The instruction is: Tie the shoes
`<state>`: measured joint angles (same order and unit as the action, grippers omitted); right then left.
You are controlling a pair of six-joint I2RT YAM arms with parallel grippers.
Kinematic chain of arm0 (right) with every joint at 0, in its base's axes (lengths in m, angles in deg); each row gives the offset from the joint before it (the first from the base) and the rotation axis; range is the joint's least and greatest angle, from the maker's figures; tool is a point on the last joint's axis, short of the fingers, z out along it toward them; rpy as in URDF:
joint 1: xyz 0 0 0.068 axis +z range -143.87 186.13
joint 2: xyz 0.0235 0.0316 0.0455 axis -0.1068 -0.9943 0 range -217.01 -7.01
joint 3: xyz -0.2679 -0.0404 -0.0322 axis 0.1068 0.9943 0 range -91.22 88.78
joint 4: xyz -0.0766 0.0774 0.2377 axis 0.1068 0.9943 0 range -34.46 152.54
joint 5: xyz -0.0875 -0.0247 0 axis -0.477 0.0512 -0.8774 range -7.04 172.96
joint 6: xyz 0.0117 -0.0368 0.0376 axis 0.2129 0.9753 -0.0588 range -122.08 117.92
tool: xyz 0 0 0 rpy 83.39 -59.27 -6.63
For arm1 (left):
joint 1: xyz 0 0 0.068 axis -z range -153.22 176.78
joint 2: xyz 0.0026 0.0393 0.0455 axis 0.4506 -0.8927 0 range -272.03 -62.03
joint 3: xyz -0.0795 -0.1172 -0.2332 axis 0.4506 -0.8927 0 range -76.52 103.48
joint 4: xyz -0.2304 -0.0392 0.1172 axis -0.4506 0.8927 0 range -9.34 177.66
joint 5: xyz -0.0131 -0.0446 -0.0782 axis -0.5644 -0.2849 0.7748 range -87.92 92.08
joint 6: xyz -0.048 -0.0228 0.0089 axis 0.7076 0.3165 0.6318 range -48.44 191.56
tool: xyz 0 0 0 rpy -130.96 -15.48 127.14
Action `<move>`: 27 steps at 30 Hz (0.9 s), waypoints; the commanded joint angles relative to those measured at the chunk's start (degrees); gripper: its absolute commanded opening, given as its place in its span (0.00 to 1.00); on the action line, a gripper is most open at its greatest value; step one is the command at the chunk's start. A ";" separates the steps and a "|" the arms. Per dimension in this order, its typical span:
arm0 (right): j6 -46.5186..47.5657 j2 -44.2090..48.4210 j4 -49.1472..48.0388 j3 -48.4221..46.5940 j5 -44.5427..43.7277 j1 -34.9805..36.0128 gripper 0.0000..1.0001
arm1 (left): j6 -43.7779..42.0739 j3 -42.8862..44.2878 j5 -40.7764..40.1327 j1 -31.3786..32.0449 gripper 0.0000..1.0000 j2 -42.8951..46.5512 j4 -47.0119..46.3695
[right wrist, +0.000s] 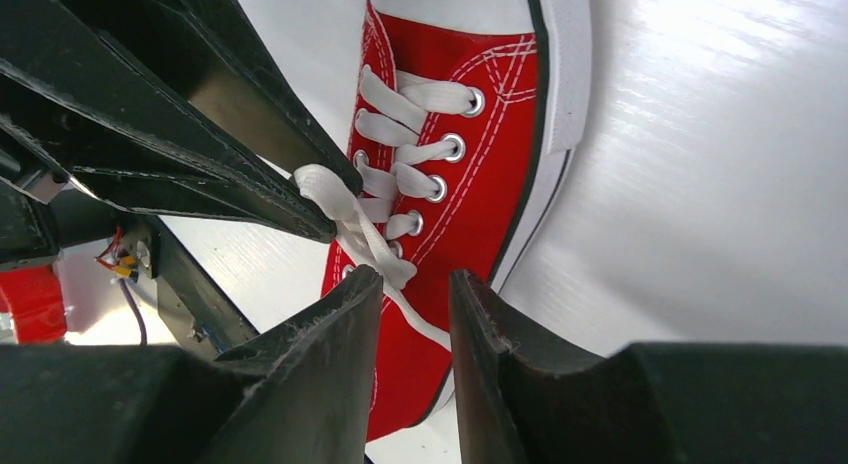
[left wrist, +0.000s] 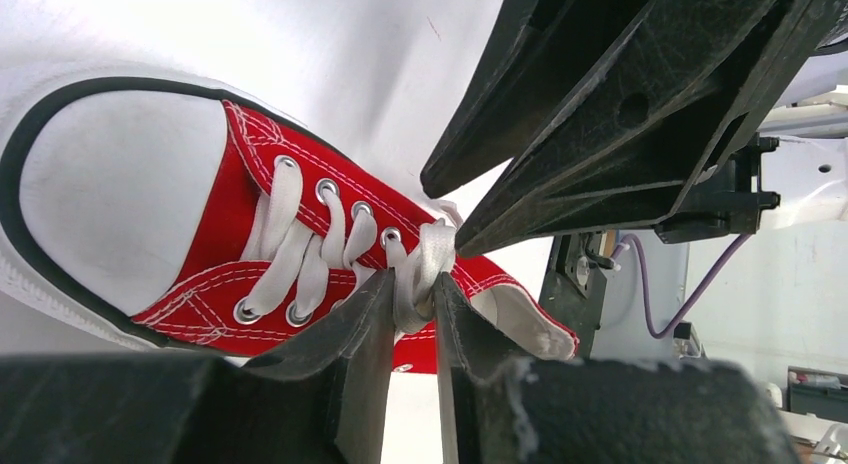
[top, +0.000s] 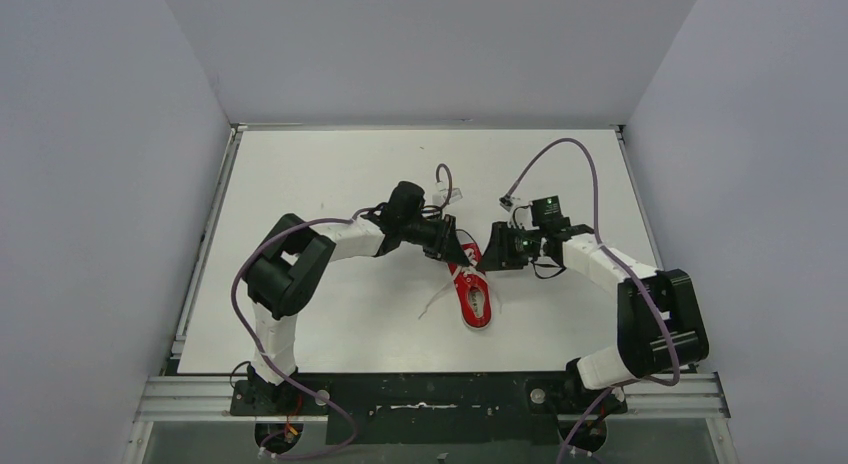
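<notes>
Left gripper (left wrist: 412, 279): jaws nearly together, a narrow slot, with a fold of white lace (left wrist: 418, 259) pinched between them just above the top eyelets. Its fingers (left wrist: 350, 334) come in low over the tongue.

Right gripper (right wrist: 417, 274): jaws a little apart, a moderate gap, nothing clamped. One strand of the lace slants across that gap and touches the inner edge of one finger. Red canvas shows between the two tips.

The two grippers face each other, tips very close, meeting over the front of the shoe. From the right wrist view, the lace loop sits in the left gripper's tips, lifted off the eyelet rows.

Sneaker (top: 476, 296): red, sole down on the white table (top: 330, 184), about mid-table and slightly right of centre. Heel points toward the arm bases; the forepart lies under the gripper tips. Pale insole (top: 479, 303) visible through the opening. White toe cap (left wrist: 110, 184) with dark trim fills the left of the left wrist view.

Loose lace end (top: 437, 301) trails on the table just left of the sneaker. Lower eyelet rows are laced flat.
</notes>
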<state>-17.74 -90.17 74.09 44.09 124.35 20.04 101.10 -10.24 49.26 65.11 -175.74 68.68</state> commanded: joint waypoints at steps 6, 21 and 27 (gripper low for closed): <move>0.38 -3.71 -5.70 -3.55 6.18 0.59 0.32 | -0.62 2.20 0.81 0.26 0.13 0.09 -1.10; -4.68 0.81 -7.11 -1.90 9.11 1.01 0.00 | -0.25 2.91 -4.55 0.26 0.00 0.89 -3.75; -8.76 0.31 -11.33 -1.02 9.48 4.48 0.00 | 3.38 4.24 -4.29 0.43 0.00 -1.41 -7.35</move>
<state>-23.23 -91.20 68.28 42.91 131.78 21.84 102.48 -9.43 45.80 65.33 -176.22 67.10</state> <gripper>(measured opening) 0.025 0.010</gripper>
